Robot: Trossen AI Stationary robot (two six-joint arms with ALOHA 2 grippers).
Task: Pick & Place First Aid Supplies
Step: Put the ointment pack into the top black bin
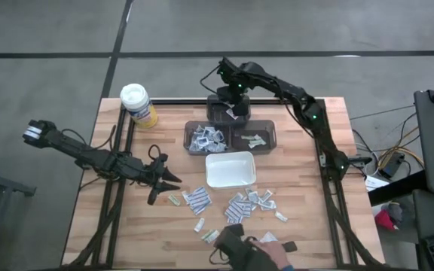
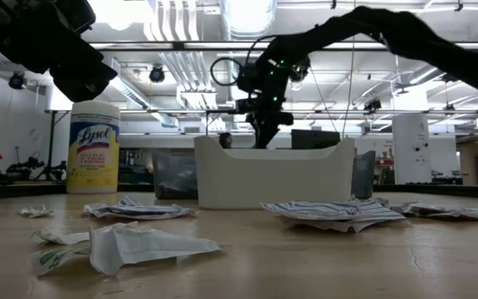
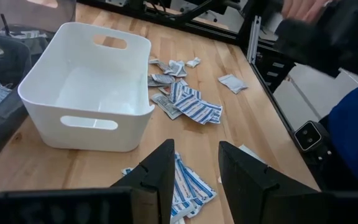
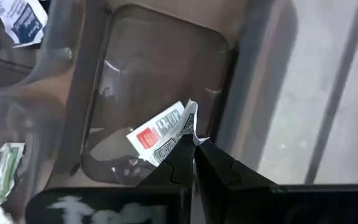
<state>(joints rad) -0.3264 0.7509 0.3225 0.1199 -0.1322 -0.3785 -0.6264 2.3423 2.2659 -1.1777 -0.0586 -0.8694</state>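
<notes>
First aid supplies lie scattered as small flat packets (image 1: 247, 202) on the wooden table near the white tray (image 1: 230, 179). More packets fill a dark bin (image 1: 206, 138), and a greenish one lies in the bin beside it (image 1: 253, 139). My right gripper (image 4: 192, 149) is shut on a white packet with a red label (image 4: 160, 134) over the far dark bin (image 1: 218, 113). My left gripper (image 3: 194, 168) hovers open left of the tray above blue-striped packets (image 3: 191, 186), with nothing between its fingers. My right gripper pinches the red-labelled packet by one edge (image 4: 185, 132) between its two fingertips. The fingers come from above, pointing steeply down. The packet sticks out beyond the fingertips, tilted and lifted clear above the floor of the far bin (image 4: 166, 68).
A yellow canister with a white lid (image 1: 138, 104) stands at the far left corner. A person's bare hand (image 1: 239, 245) reaches over the near edge by the packets. Bare wood lies left of my left arm and at the near right.
</notes>
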